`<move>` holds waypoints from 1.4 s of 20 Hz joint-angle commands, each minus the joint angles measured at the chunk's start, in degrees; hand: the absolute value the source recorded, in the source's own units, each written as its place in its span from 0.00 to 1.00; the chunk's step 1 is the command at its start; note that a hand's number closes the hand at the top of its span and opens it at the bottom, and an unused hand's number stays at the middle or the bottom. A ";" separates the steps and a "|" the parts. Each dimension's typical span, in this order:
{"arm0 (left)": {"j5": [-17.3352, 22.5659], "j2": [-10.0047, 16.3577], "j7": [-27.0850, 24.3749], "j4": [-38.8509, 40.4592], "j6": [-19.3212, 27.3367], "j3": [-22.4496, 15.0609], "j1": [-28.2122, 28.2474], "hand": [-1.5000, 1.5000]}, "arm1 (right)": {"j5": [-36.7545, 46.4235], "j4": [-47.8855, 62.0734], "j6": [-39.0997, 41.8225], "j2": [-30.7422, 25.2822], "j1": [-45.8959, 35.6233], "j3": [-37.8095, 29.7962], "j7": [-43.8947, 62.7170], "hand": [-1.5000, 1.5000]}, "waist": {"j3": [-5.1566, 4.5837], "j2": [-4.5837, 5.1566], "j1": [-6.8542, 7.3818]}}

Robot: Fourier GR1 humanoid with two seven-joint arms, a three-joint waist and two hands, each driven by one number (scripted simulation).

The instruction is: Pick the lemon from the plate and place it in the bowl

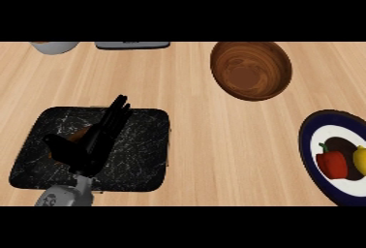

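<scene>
Lemon (360, 161) and red pepper (331, 162) on plate (308, 140) (wooden bowl (250, 70) well apart)

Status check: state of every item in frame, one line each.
bowl: upright, empty.
plate: flat on the counter, holding the lemon and pepper, cut off by the right edge.
lemon: on the plate beside the pepper, not held.
pepper: lying on the plate.
tray: flat on the counter, partly under the left hand.
left hand: open, fingers straight, over the tray.
right hand: not in view.
</scene>
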 commanded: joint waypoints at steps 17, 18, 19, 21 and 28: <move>-1.61 -2.19 2.35 0.45 -2.84 1.28 -2.31 0.50 | 4.64 -8.17 23.97 -3.77 -15.28 10.21 52.48 0.00 | 0.18 0.28 2.04; -0.16 -0.80 2.14 1.49 -4.31 3.96 -2.92 0.50 | 4.44 -5.24 24.82 -3.98 -11.47 7.43 46.18 0.00 | 0.19 0.23 1.65; -3.44 -3.68 3.48 -2.24 -0.37 -0.17 -0.37 0.50 | 4.37 -6.41 26.37 -3.14 -14.58 9.48 51.57 0.00 | 0.19 0.21 2.00; -1.72 -2.35 5.25 -0.86 -1.93 2.87 -3.71 0.50 | 5.46 -5.32 28.34 -3.77 -13.00 8.71 50.73 0.00 | 0.19 0.20 1.65; -4.85 -5.93 1.20 3.53 -3.22 2.34 -2.26 0.50 | 12.84 1.87 30.52 1.65 -17.27 11.66 47.79 0.00 | 0.20 0.26 1.81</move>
